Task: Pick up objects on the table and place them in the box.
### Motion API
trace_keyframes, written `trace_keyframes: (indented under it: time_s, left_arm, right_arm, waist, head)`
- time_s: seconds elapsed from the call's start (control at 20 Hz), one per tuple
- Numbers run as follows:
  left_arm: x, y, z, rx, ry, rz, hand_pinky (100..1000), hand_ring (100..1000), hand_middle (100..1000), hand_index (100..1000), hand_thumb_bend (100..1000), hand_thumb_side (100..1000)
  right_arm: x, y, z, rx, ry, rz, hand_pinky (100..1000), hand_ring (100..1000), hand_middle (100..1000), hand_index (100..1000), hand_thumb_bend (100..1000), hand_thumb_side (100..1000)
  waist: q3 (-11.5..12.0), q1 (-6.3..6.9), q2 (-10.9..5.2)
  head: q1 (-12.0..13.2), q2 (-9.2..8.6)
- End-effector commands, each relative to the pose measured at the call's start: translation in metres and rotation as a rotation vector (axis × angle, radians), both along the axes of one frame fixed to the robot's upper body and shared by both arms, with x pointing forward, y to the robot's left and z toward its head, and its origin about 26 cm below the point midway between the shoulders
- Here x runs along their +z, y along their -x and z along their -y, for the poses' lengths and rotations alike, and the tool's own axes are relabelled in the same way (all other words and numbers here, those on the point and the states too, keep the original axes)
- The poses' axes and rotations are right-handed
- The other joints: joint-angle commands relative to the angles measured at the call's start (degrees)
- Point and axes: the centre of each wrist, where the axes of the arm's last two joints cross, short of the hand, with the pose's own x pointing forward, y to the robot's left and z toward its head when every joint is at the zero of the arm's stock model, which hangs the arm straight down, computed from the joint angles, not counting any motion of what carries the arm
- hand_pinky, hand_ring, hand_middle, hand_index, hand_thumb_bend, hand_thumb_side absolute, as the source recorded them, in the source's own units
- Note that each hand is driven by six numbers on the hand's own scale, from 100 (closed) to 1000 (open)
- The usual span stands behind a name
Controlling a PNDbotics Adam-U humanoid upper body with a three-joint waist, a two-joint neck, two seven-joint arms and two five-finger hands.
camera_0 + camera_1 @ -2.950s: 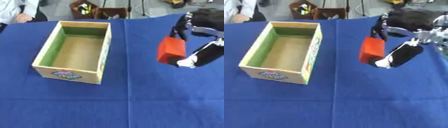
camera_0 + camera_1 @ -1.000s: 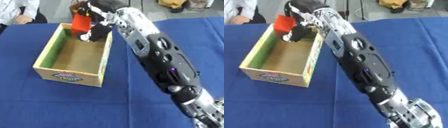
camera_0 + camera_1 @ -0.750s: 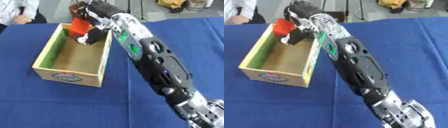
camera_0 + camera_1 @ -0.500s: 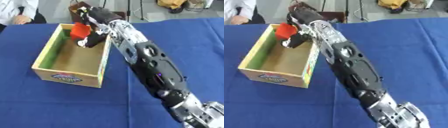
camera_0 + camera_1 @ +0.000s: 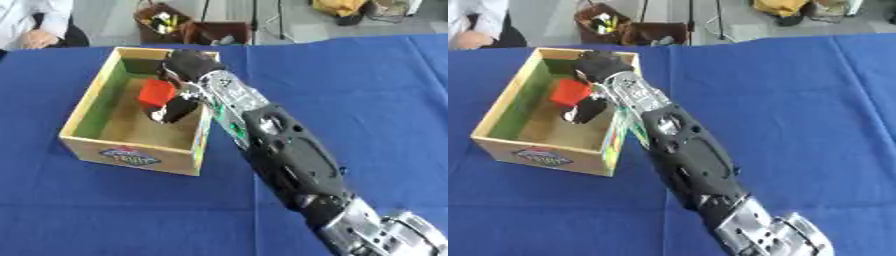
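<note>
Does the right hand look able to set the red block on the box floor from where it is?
Probably yes: the right hand holds the red block inside the open box, whose floor below looks bare.

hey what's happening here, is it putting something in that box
Yes. The robot's right arm reaches across the blue table and its right hand is down inside the open box, fingers curled round a red block. The block is below the box's rim but not yet released. Whether it touches the box floor cannot be told. The left hand is not in view.
</note>
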Motion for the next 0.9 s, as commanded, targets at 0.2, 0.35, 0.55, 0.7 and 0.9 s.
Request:
trace_keyframes:
  time_s: [0.2, 0.35, 0.55, 0.7, 0.9]
  left_arm:
    - [0.008, 0.001, 0.001, -0.012, -0.02, 0.025, 446, 621, 580, 807, 497, 954]
    - [0.008, 0.001, 0.001, -0.012, -0.02, 0.024, 446, 621, 580, 808, 498, 955]
    - [0.007, 0.001, 0.0, -0.009, -0.02, 0.022, 447, 621, 581, 808, 499, 956]
    - [0.007, 0.002, 0.0, -0.007, -0.02, 0.02, 446, 621, 581, 808, 499, 954]
    - [0.005, 0.002, 0.0, -0.002, -0.018, 0.014, 447, 621, 581, 808, 499, 954]
  right_arm:
    - [0.014, 0.003, -0.004, 0.006, 0.054, 0.013, 796, 807, 648, 856, 185, 628]
    - [0.018, 0.004, -0.002, -0.005, 0.057, 0.014, 825, 842, 726, 918, 466, 701]
    - [0.029, 0.007, 0.001, -0.004, 0.019, 0.035, 840, 852, 756, 947, 613, 738]
    - [0.042, 0.012, 0.006, 0.016, -0.026, 0.072, 840, 843, 746, 933, 623, 761]
    - [0.065, 0.022, 0.014, 0.069, -0.106, 0.16, 840, 830, 742, 921, 591, 813]
  waist:
    - [-0.1, 0.23, -1.01]
    - [-0.2, 0.32, -1.06]
    - [-0.4, 0.52, -1.17]
    - [-0.6, 0.59, -1.23]
    - [-1.1, 0.79, -1.33]
  head:
    - [-0.2, -0.42]
    - [-0.2, -0.36]
    - [-0.2, -0.26]
    - [0.0, -0.3]
    - [0.5, -0.07]
